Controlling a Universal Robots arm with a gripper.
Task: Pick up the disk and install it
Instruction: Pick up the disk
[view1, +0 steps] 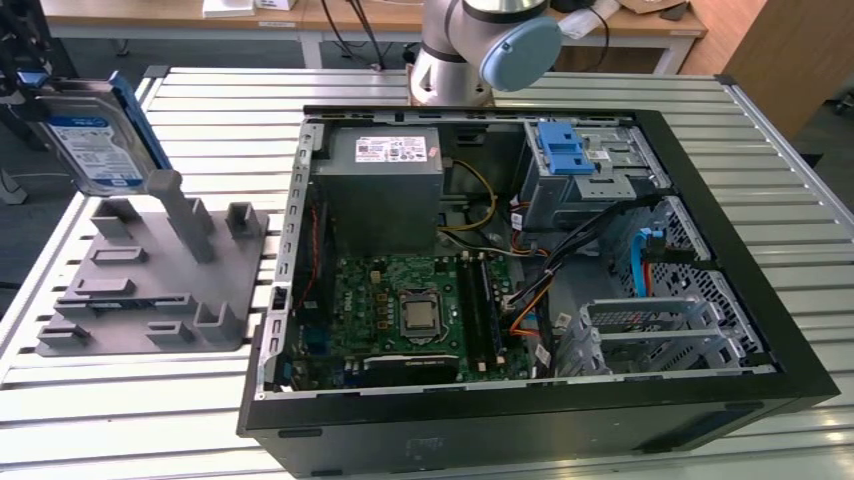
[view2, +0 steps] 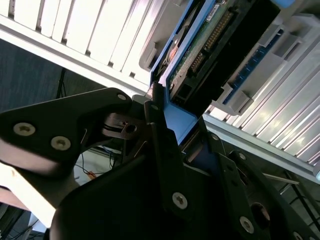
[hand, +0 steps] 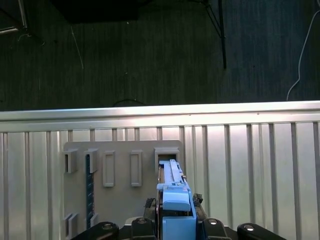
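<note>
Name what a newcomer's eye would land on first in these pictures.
The open computer case takes the middle of the exterior view, with its green motherboard laid bare. At the exterior view's upper left, the disk with its blue rails hangs tilted above a grey holder. The gripper is shut on it.

The disk (view1: 91, 140) is above the fixture (view1: 134, 300), at the exterior view's left of the computer case (view1: 534, 435).
</note>
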